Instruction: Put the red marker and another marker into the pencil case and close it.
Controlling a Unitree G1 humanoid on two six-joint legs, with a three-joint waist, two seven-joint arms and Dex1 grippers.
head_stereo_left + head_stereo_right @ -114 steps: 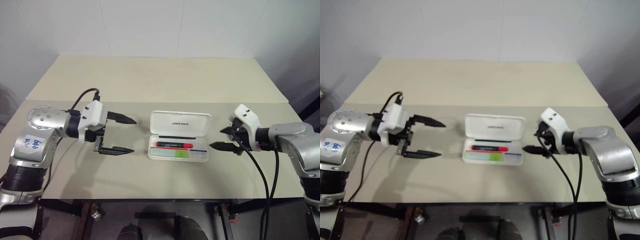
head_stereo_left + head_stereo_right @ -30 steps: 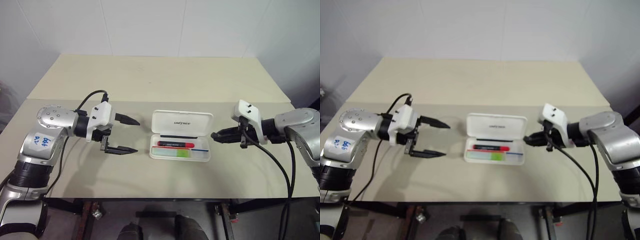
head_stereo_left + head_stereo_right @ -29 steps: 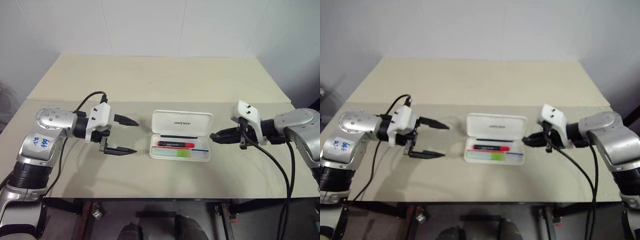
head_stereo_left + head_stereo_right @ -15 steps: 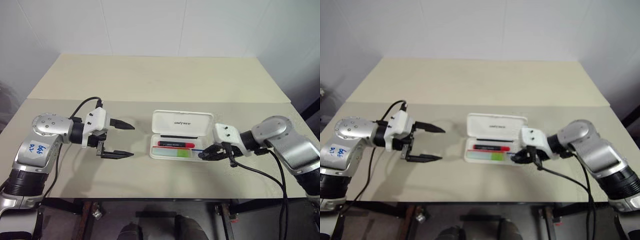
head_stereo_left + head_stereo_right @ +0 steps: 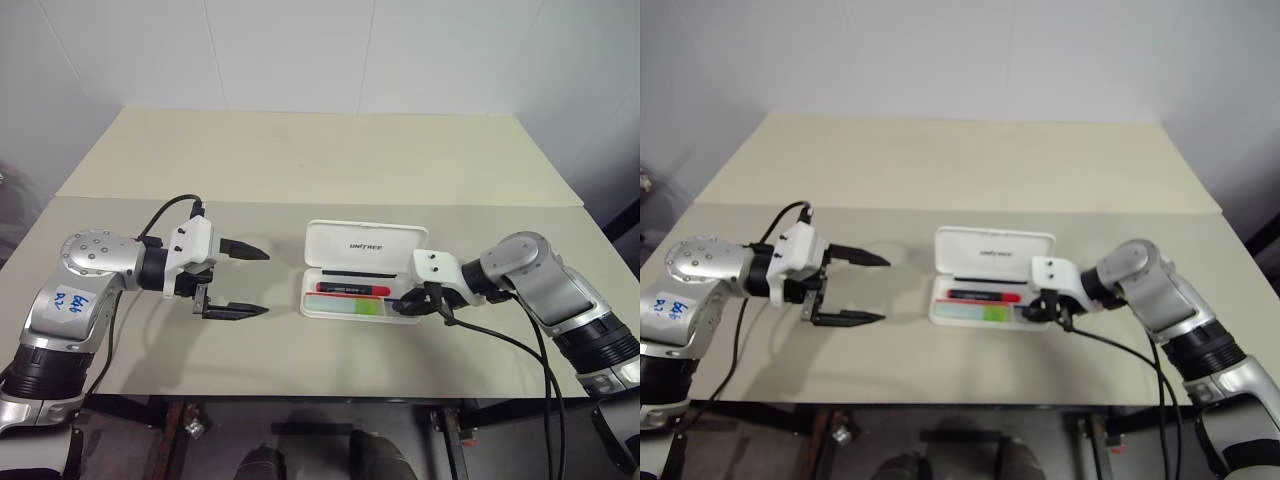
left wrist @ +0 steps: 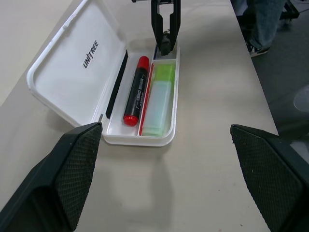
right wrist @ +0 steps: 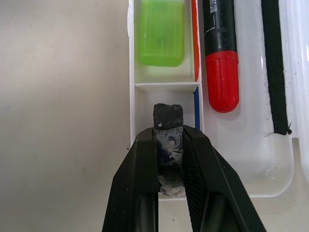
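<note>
The white pencil case (image 5: 365,243) lies open at the table's middle, lid tipped back. Inside lie the red marker (image 5: 352,289), black with a red cap, and, in front of it, another marker (image 5: 350,307), a stubby pale green highlighter. My right gripper (image 5: 405,306) hangs over the small compartment at the case's right end. It is shut on a small black block (image 7: 168,116), which sticks out past its fingertips. My left gripper (image 5: 262,282) stands open to the left of the case, a hand's width away, with nothing between its fingers (image 6: 72,164).
The beige table (image 5: 300,160) stretches bare behind the case to the white wall. Black cables (image 5: 530,340) trail from both wrists over the front edge. Part of a seated person (image 6: 265,19) shows beyond the table's front edge.
My right gripper has come down and leftward from beside the case to over its right end, rolling its wrist. The left gripper has hardly moved.
</note>
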